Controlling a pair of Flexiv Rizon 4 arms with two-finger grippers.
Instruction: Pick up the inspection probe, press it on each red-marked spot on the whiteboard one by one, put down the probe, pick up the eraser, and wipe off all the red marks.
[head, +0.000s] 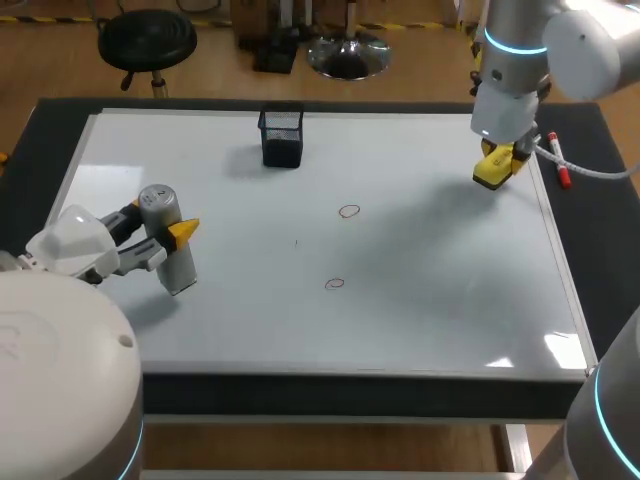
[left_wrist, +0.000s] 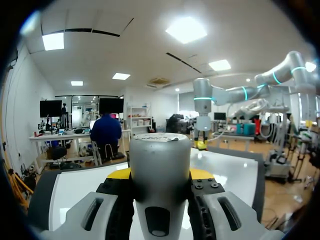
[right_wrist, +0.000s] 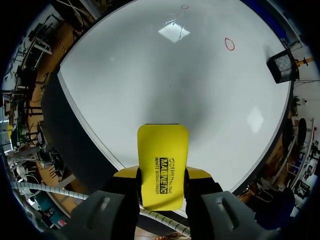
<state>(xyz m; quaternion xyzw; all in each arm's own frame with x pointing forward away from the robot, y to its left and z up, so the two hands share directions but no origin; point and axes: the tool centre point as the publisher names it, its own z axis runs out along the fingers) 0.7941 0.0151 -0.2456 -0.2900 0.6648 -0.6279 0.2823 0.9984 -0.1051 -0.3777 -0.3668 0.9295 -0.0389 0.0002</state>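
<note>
The grey cylindrical probe (head: 170, 245) is slightly tilted in the air above the whiteboard's (head: 430, 300) left side, with my left gripper (head: 165, 235) shut on it. From the left wrist, the probe (left_wrist: 160, 170) fills the gap between the yellow tips of the left gripper (left_wrist: 160, 175). Two small red circles (head: 348, 211) (head: 334, 283) are drawn near the board's middle. Near the far right corner, my right gripper (head: 497, 160) is shut on the yellow eraser (head: 492, 174), just over the board. In the right wrist view, the eraser (right_wrist: 162, 160) juts out of the right gripper (right_wrist: 161, 175), with two red circles (right_wrist: 229, 44) far ahead.
A black mesh pen holder (head: 282, 137) (right_wrist: 282, 67) stands at the board's far middle. A red marker (head: 558, 160) lies on the dark table edge, right of the eraser. The whiteboard's frame runs close beside the right gripper.
</note>
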